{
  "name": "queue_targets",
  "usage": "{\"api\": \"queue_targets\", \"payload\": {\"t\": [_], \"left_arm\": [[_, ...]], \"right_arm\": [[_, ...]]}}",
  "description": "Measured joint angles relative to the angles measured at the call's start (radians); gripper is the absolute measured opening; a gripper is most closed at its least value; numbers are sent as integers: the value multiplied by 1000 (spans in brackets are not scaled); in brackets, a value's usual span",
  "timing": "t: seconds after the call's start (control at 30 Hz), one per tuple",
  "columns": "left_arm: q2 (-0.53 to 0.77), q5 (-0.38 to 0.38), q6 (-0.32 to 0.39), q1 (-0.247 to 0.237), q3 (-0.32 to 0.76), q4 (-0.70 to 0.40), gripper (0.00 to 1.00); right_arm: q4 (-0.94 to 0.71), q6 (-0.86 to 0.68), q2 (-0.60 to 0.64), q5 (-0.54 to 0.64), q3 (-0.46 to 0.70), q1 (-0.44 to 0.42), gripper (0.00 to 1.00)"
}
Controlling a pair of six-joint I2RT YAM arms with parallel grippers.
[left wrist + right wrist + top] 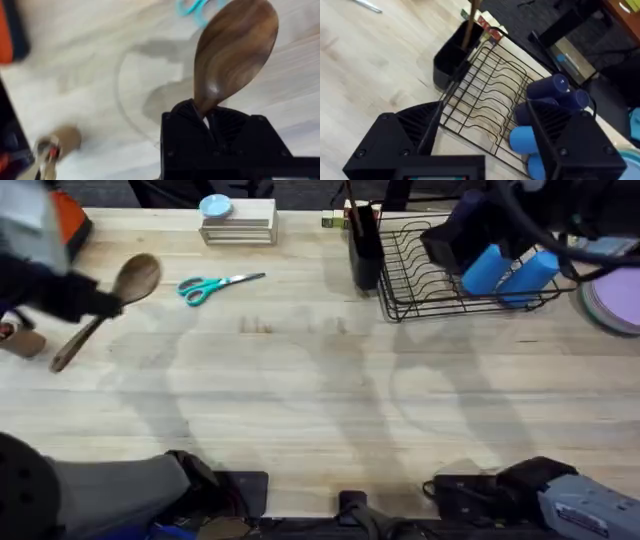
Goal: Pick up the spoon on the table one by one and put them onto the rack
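One spoon (235,50) neck hidden, left end effector (207,122)

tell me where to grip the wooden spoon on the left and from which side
Grip the spoon at the thin neck just below its bowl, coming from above across the handle: the bowl is too wide. The left gripper has its jaws shut there.

Spoon (235,50) in the left gripper (207,125): dark wood, smooth, slight sheen. Table (320,400) beneath it: pale matt planks. Rack (487,107) ahead of the right gripper (480,145): thin black-coated wire; cups (555,95) inside: blue plastic.
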Motion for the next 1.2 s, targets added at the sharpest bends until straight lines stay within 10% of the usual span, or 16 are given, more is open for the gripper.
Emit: {"api": "queue_targets", "payload": {"t": [0.43,1.2], "left_arm": [[-14,162,-186,-389,6,138,50],[-13,357,-620,-934,15,945,41]], "right_arm": [[-22,42,-22,4,0,-62,992],[-88,46,-114,22,0,-62,992]]}}
